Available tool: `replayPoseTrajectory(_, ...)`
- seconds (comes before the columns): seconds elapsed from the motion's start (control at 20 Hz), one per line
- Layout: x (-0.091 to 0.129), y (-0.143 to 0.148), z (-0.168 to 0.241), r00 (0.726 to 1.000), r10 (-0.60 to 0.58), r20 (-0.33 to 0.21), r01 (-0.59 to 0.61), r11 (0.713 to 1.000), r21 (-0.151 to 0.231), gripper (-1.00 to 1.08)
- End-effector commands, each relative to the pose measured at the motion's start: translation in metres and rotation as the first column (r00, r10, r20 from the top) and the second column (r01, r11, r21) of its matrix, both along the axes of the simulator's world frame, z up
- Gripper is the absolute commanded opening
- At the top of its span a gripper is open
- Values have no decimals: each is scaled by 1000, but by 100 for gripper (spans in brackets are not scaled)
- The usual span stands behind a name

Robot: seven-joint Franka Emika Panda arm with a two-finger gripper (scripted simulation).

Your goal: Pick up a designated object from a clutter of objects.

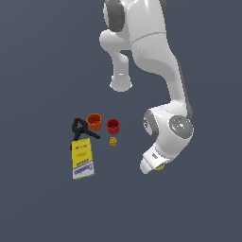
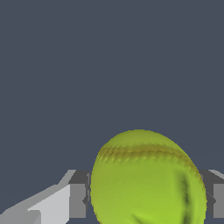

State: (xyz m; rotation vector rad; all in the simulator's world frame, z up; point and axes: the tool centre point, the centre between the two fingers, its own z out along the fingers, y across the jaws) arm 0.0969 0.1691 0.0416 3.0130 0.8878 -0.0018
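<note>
The yellow-green tennis ball [image 2: 146, 179] fills the lower middle of the wrist view, its curved seam showing. It sits between my gripper's [image 2: 148, 202] two dark fingers [image 2: 81, 200], which press on both of its sides. In the exterior view only a sliver of the ball [image 1: 161, 166] shows under the white hand, and the gripper [image 1: 158, 167] is low over the floor at the exterior view's right, well apart from the other clutter. I cannot tell whether the ball is off the floor.
At the exterior view's left lie the orange cup [image 1: 95, 121], the red cup [image 1: 113, 125], the black clamp with orange tips [image 1: 81, 128], the tiny yellow die [image 1: 113, 141] and the flat yellow-and-white box [image 1: 82, 158]. The arm's base [image 1: 120, 84] stands behind.
</note>
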Motion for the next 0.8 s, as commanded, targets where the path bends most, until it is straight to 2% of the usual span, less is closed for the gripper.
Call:
replayPoseTrajectory(0.0, 0, 1, 0, 1000, 1, 1, -1, 1000, 1, -100)
replayPoseTrajectory(0.4, -1, 0, 4, 1000, 0, 0, 0, 1000, 0, -100)
replayPoseTrajectory(0.75, -10, 3, 28, 1000, 0, 0, 0, 1000, 0, -100)
